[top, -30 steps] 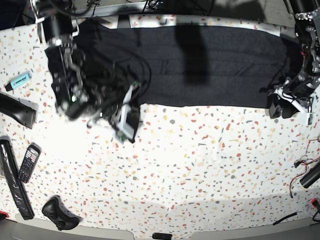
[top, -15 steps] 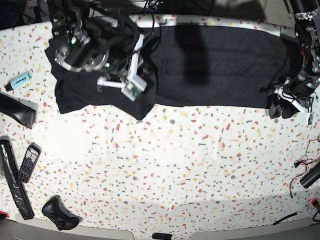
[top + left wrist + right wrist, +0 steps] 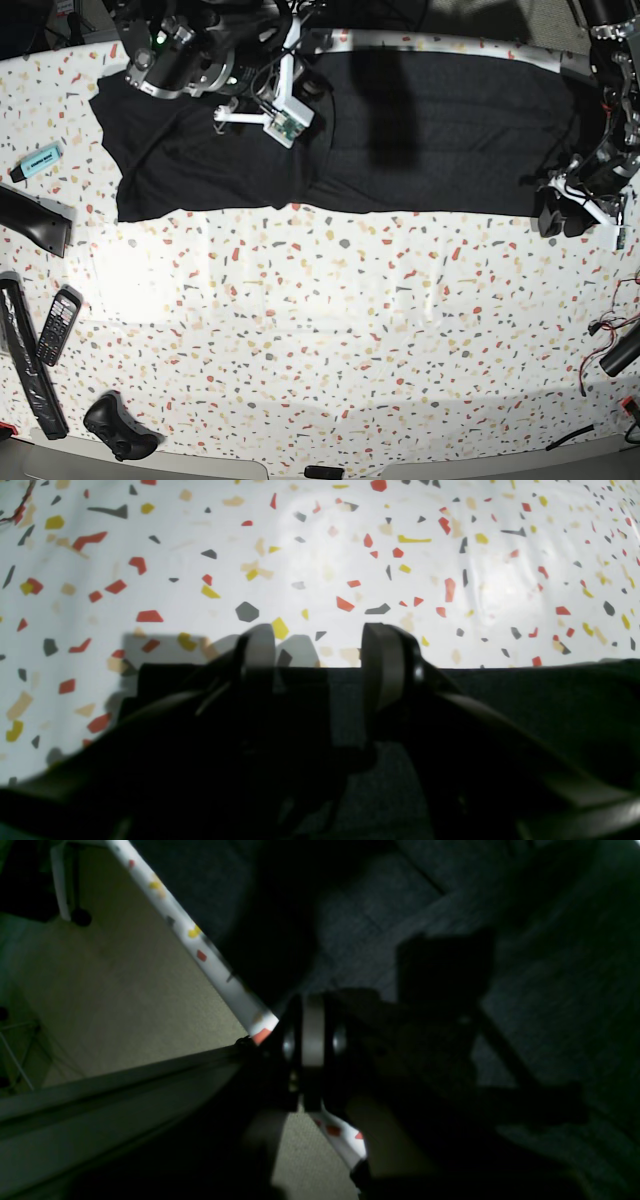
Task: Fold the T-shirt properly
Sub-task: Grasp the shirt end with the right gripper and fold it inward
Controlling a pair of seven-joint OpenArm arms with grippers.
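The black T-shirt [image 3: 430,130] lies plain side up in a wide band along the back of the table. My right arm [image 3: 190,55] reaches over its left part at the table's far edge. In the right wrist view my right gripper [image 3: 312,1040] has its fingers pressed together at that edge, and a dark fold of the T-shirt [image 3: 450,900] runs up to them. My left gripper [image 3: 565,215] rests at the shirt's front right corner. In the left wrist view my left gripper [image 3: 320,650] is open over the hem of the T-shirt [image 3: 550,705], holding nothing.
At the left edge of the speckled table [image 3: 330,330] lie a blue highlighter [image 3: 40,160], a black phone [image 3: 58,325], a game controller [image 3: 118,428] and two black bars [image 3: 35,220]. Cables [image 3: 610,340] trail at the right edge. Floor [image 3: 125,1005] shows beyond the far edge.
My right arm has swung from the front left up to the back edge, pulling the shirt's left part with it. That part is still partly lifted. The left arm has not moved.
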